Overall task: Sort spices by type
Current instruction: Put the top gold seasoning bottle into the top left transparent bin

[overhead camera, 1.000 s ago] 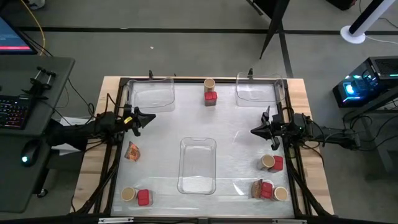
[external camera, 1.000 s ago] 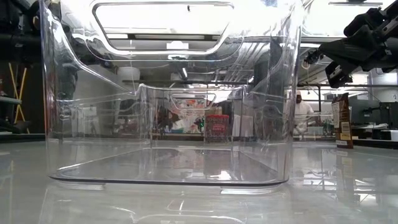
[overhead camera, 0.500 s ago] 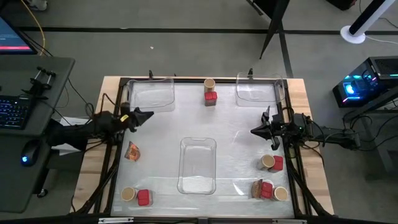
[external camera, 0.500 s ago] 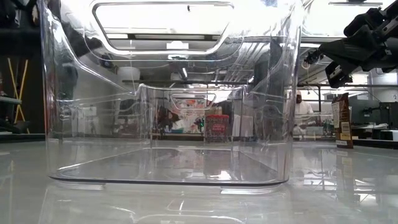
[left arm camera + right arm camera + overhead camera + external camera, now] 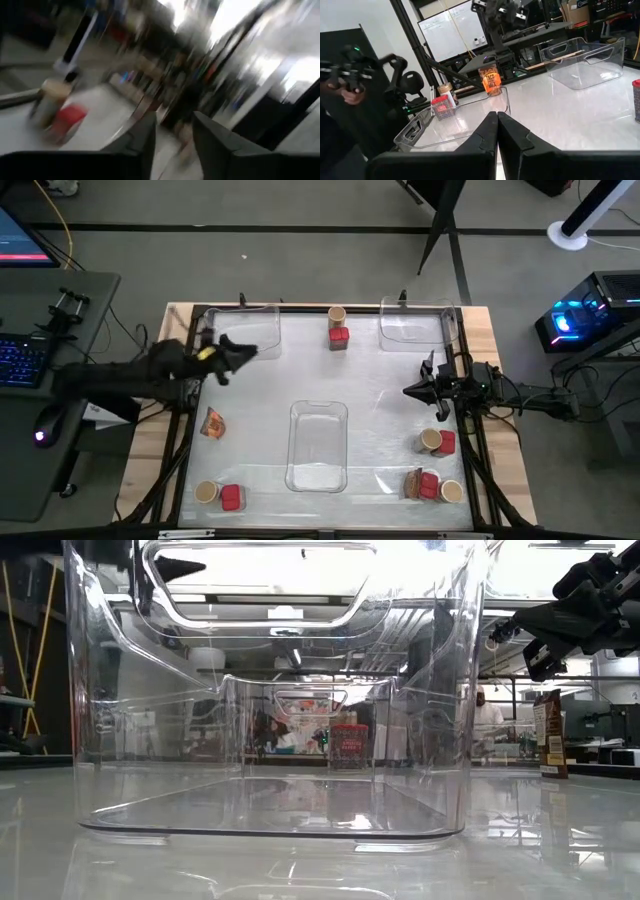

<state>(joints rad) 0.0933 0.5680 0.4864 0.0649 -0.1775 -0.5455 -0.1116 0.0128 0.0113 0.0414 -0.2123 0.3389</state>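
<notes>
Spices stand in groups on the table. A tan-lidded jar [image 5: 337, 314] and a red box [image 5: 339, 337] are at the far middle. A foil packet [image 5: 212, 422] stands at the left. Another jar [image 5: 206, 492] and red box [image 5: 231, 498] are near left. A jar [image 5: 430, 440] with a red box [image 5: 446, 443] is at the right. A packet [image 5: 413, 483], box [image 5: 428, 485] and jar [image 5: 451, 491] are near right. My left gripper [image 5: 243, 350] is open by the far-left tray's near edge. My right gripper [image 5: 408, 391], shut, hovers right of centre. Neither holds anything.
Three clear plastic trays sit on the table: far left [image 5: 262, 320], far right [image 5: 413, 325] and centre [image 5: 318, 445]. The centre tray [image 5: 270, 690] fills most of the low view. Dark frame rails run along the table's left and right edges.
My left gripper has swung from the table's left side toward the far edge and a little rightward, ending at the far-left tray; its wrist view is blurred by the motion. The right arm and all spices have stayed put.
</notes>
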